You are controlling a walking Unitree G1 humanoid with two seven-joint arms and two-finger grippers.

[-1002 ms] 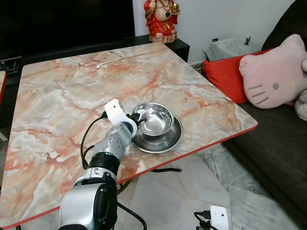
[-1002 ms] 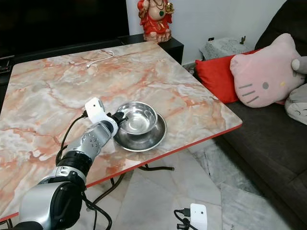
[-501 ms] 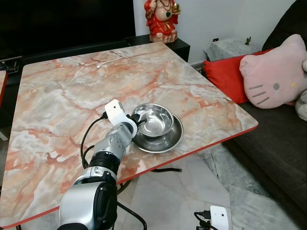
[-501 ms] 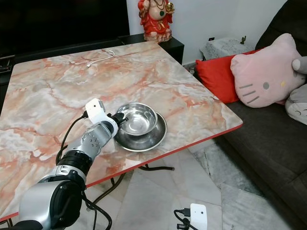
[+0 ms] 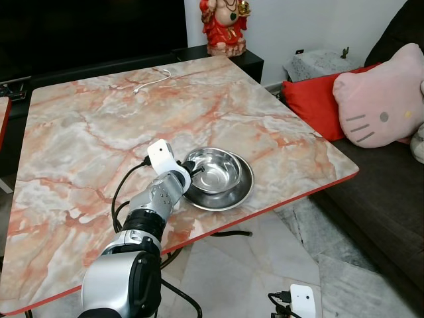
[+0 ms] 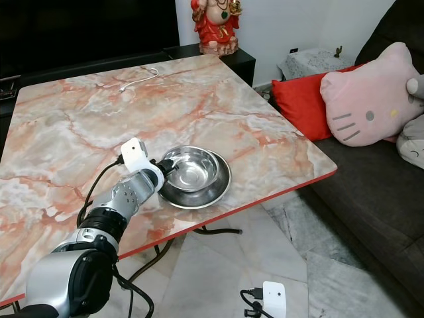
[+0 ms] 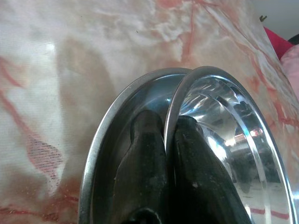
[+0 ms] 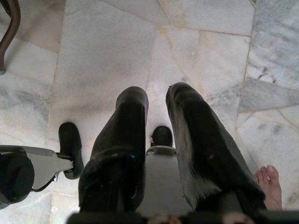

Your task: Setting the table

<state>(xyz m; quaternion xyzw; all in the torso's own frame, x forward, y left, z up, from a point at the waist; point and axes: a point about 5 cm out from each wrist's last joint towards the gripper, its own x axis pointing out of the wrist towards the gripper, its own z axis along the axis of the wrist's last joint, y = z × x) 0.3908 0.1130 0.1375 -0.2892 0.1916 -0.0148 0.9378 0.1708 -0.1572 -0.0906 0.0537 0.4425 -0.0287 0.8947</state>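
Left hand (image 5: 187, 169): two black fingers (image 7: 145, 154) pinched shut over the near rim of the small shiny steel bowl (image 5: 213, 169), one finger inside, one outside. Right hand (image 8: 156, 140): hanging idle over the grey marble floor (image 8: 117, 56), fingers slightly parted, holding nothing.

Large pink-veined marble desk (image 5: 99, 119): carrying the shallow round steel plate (image 5: 232, 195) near its front edge. Bowl seated in that plate.

Step judged: placing the bowl on the plate. Next: releasing the rim, withdrawing without tipping the bowl.

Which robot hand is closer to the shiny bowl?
Left. The left gripper is pinching the bowl rim, one finger inside and one outside. The right gripper hangs low over the floor tiles, away from the table.
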